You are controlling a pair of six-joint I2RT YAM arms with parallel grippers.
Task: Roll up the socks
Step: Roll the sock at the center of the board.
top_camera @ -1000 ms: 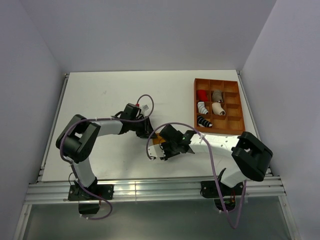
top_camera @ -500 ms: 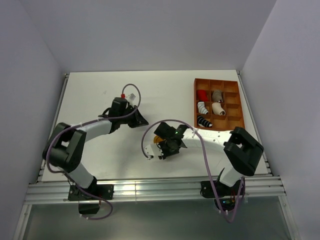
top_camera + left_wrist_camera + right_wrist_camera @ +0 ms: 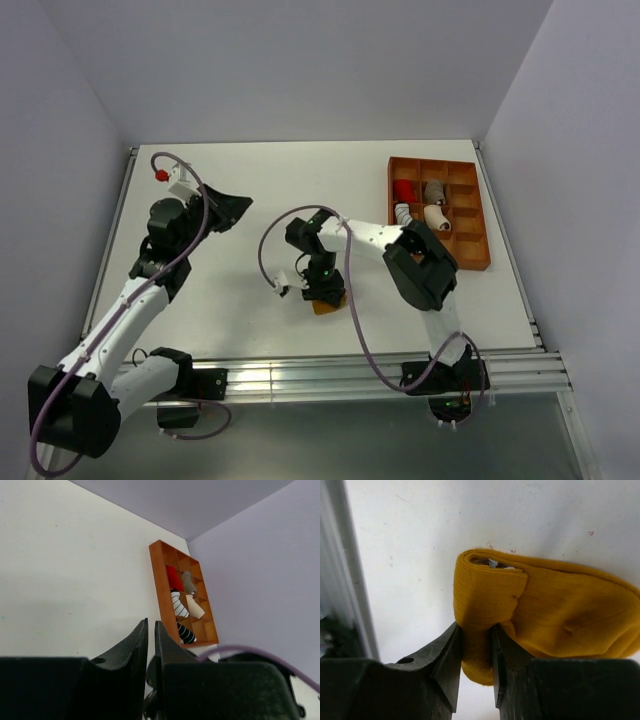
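Note:
The mustard-orange sock (image 3: 555, 610) lies folded on the white table; in the top view it (image 3: 328, 304) shows as a small lump under my right wrist. My right gripper (image 3: 476, 630) is shut on the folded end of this sock, and from above it (image 3: 318, 288) sits low over the table. My left gripper (image 3: 151, 623) is shut and empty, raised well to the left (image 3: 228, 208), far from the sock. A black-and-white striped rolled sock (image 3: 186, 633) lies in a compartment of the orange tray (image 3: 159, 580).
The orange compartment tray (image 3: 478, 205) stands at the right rear and holds red (image 3: 404, 190), grey (image 3: 433, 189) and pale rolls. My right arm crosses its near-left corner. The metal rail (image 3: 300, 375) runs along the table's front edge.
My left arm has let go of the sock area and swung up and away to the left. My right gripper has turned in place with the mustard sock held in it.

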